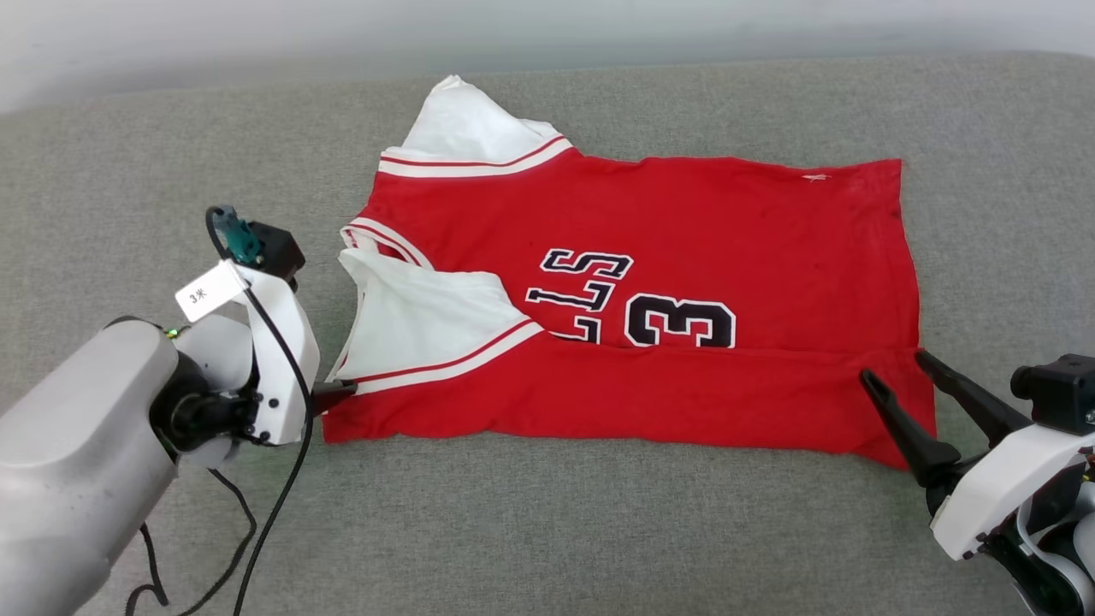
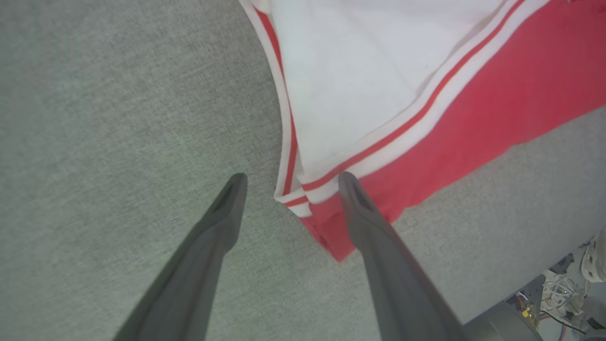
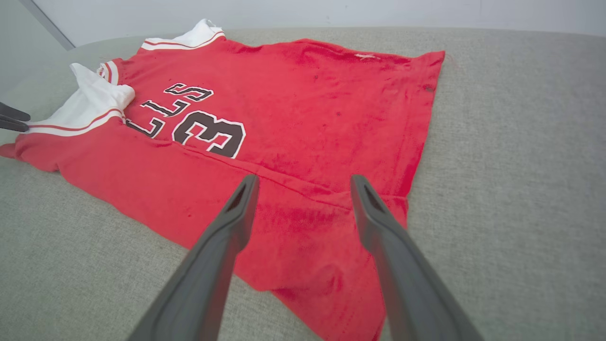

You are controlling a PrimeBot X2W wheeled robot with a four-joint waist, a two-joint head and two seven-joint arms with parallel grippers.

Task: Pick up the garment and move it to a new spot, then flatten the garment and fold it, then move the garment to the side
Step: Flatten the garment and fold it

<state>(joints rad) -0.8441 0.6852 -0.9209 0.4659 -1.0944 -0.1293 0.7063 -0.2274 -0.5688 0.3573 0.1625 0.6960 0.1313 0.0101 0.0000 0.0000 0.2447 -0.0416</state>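
Surface: grey woven-fabric worktop (image 1: 547, 530) (image 2: 94, 118) (image 3: 521, 142), padded, with a fine even weave and no visible stains.
Far edge: softly rounded where it meets the backdrop.
Backdrop: pale off-white wall (image 1: 547, 26) (image 3: 331, 12), plain and unmarked.
Beyond the near edge: tangle of white and coloured wires (image 2: 563, 293), lying below worktop level in the left wrist view; details are too small to tell.

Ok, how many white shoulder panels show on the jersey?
2. The far panel sticks out from the jersey at its far edge; the near panel lies folded over the red front, beside the letters. Folds could hide more.
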